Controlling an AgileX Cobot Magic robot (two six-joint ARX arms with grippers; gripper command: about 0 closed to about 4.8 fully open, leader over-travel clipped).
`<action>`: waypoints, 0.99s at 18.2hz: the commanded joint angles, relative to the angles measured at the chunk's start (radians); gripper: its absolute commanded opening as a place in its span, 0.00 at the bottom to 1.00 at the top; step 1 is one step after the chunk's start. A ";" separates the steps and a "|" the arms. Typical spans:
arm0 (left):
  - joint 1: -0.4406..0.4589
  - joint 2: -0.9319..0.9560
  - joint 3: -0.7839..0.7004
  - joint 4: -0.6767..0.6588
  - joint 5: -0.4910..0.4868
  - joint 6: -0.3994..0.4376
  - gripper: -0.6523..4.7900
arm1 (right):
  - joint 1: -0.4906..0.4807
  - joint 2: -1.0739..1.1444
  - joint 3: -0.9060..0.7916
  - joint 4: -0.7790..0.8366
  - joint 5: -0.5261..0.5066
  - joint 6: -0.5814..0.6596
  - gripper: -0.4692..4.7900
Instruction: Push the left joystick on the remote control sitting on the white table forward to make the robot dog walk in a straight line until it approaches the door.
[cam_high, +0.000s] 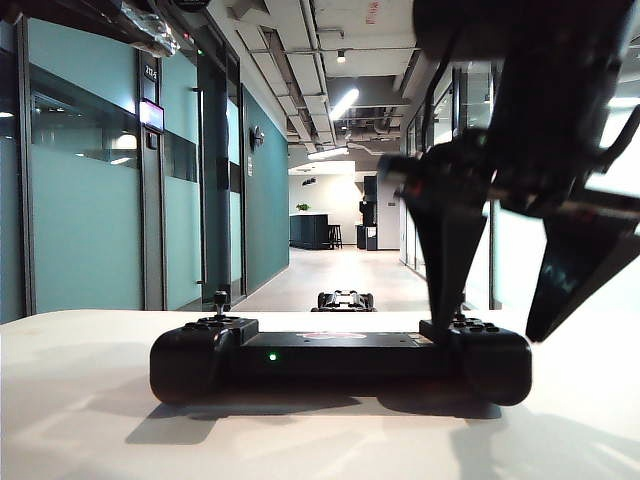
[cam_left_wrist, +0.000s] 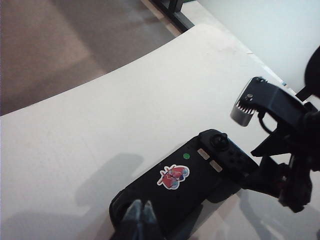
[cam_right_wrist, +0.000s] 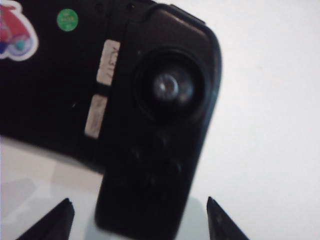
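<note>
We see the right gripper (cam_right_wrist: 137, 220) spread open over the remote control's (cam_high: 340, 360) right end on the white table (cam_high: 80, 420); the left gripper (cam_left_wrist: 140, 216) is pinched shut high above the table.

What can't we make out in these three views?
- robot dog: exterior view, small, far down the hallway, lower body cut by the white table edge.
- left joystick: left wrist view, hidden behind the shut left gripper.
- right gripper: open; exterior view, blurred, covering the remote control's right stick.
- Door: exterior view, glass doors on the left; can't tell which one is meant.
</note>
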 joint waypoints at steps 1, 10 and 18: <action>-0.001 -0.002 0.005 0.008 0.006 0.000 0.11 | -0.001 0.031 0.002 0.024 0.006 -0.012 0.78; 0.000 -0.002 0.005 0.005 0.006 0.000 0.11 | -0.001 0.107 0.002 0.091 0.006 -0.013 0.78; 0.000 -0.002 0.005 -0.015 0.006 0.001 0.11 | -0.001 0.113 0.002 0.106 0.010 -0.012 0.49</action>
